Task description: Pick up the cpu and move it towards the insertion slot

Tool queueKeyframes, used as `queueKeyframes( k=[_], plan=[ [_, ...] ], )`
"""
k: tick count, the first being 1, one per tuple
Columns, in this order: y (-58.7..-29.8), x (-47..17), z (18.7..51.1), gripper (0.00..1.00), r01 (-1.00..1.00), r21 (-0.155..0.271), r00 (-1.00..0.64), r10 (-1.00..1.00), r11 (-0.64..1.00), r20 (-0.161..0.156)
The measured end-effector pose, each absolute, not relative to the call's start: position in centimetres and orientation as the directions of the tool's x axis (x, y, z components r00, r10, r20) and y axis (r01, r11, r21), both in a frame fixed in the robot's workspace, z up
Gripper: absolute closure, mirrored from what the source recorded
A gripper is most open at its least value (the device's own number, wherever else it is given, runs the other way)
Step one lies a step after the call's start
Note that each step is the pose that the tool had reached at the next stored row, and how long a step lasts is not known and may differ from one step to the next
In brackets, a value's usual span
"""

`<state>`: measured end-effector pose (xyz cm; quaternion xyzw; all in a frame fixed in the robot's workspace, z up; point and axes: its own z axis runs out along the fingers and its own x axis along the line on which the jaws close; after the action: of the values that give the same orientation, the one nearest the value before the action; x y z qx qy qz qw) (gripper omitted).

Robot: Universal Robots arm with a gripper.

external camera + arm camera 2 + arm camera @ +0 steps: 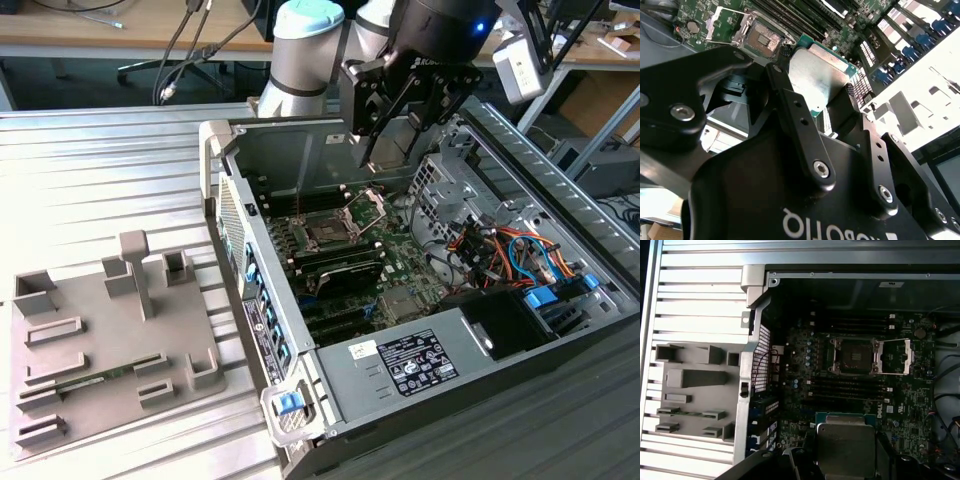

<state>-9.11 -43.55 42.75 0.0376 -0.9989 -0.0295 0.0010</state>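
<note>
Chip: you have the cpu (845,450) held in the gripper (826,107), silver top showing in both wrist views, its green edge just visible past the metal cap.
Jaws: closed onto the chip from two opposite edges; the black fingers (790,107) press its sides and nothing else is in them.
Where it hangs: up above the open computer case (300,395), well clear of the green board, near the case's far wall in the exterior view.
Socket: the insertion slot (854,356) lies open on the board, its hinged metal plate (894,357) folded back to one side.
Gap to close: chip and socket are apart; in the first wrist view the memory slots (847,387) lie between them.
Doing it well: keep the chip level and square to the socket frame, as I judge a tilt would catch a corner.
Watch for: the raised plate, and the coloured cables (505,250) on the exterior view's right.
Off to the side: the grey parts tray (100,350) sits on the table (100,170), not involved.
</note>
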Motion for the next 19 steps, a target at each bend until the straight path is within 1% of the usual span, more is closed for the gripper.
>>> queueKeyframes(
  k=[19],
  plan=[
    [-43.2,-7.3,42.3,0.45,-0.075,0.059,-0.997,-0.075,0.995,0.000]
  ],
)
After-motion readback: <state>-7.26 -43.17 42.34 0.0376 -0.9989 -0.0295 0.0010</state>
